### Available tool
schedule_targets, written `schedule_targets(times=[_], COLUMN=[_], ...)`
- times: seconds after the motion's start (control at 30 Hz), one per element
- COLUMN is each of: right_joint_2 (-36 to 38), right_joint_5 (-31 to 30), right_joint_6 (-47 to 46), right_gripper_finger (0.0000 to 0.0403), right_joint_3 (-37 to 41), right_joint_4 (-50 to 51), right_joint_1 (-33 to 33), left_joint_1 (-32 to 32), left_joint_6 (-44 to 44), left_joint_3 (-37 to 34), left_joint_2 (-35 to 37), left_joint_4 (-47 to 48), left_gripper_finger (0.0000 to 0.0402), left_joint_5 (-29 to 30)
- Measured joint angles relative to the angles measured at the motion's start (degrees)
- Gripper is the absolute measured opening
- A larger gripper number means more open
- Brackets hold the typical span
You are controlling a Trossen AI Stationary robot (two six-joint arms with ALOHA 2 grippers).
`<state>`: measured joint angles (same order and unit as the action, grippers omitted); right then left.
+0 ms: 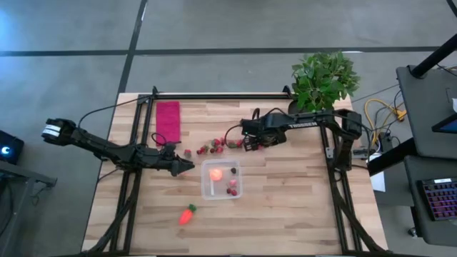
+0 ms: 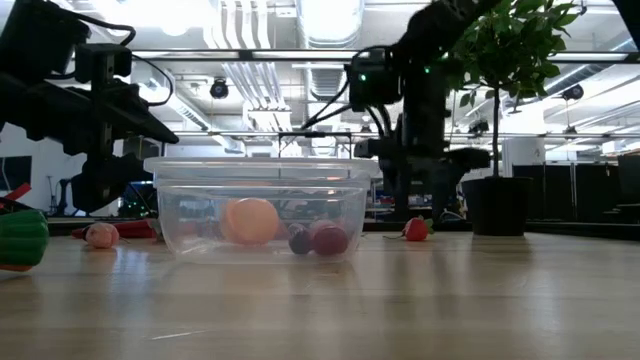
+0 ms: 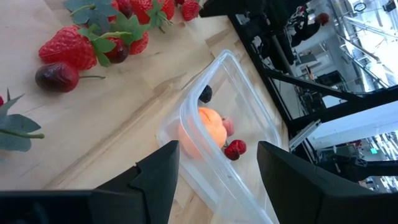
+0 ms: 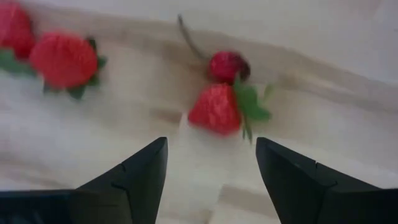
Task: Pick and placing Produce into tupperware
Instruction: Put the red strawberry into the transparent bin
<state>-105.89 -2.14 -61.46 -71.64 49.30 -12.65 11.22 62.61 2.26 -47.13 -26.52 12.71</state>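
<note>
High view: right gripper [image 1: 246, 140] hovers over the berries [image 1: 214, 146] behind the tub [image 1: 221, 191]; left gripper [image 1: 187, 165] waits beside the tub, jaws apart, empty. Carrot [image 1: 187, 214] lies apart in front.
Right wrist view: fingers [image 4: 134, 171] spread, nothing held; the strawberry [image 4: 216, 109] sits between them, just ahead. Best to centre on it and clear the cherry [image 4: 227, 65] touching it.
Left wrist view: tub holds the round fruit [image 3: 205, 127] and some berries.
Low view: plant [image 2: 500, 60] stands behind, well clear.

One tupperware [image 1: 221, 180], one carrot [image 1: 187, 214], one plant [image 1: 323, 80].
</note>
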Motion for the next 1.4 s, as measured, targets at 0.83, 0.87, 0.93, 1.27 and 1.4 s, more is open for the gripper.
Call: schedule_targets(times=[0.83, 0.87, 0.93, 1.27, 1.4], right_joint_2=[-0.3, -0.4, -0.5, -0.4, -0.4], right_joint_5=[-2.6, -2.8, -3.0, -4.0, -3.9], right_joint_6=[0.6, 1.2, 2.1, 3.0, 3.1], right_gripper_finger=[0.0167, 0.0164, 0.0161, 0.0144, 0.0128], right_joint_3=[7.4, 7.2, 6.6, 6.0, 6.0], right_joint_4=[-9.6, -10.3, -11.2, -10.9, -10.8], right_joint_1=[-1.6, -1.6, -1.7, -1.7, -1.6], left_joint_1=[0.0, 0.0, 0.0, 0.0, 0.0], left_joint_6=[0.0, 0.0, 0.0, 0.0, 0.0], left_joint_3=[0.0, 0.0, 0.0, 0.0, 0.0], left_joint_2=[-0.1, -0.1, -0.1, -0.1, -0.1], left_joint_4=[0.0, 0.0, 0.0, 0.0, 0.0], left_gripper_finger=[0.0203, 0.0203, 0.0203, 0.0203, 0.0203], left_joint_5=[0.2, 0.2, 0.1, 0.1, 0.1])
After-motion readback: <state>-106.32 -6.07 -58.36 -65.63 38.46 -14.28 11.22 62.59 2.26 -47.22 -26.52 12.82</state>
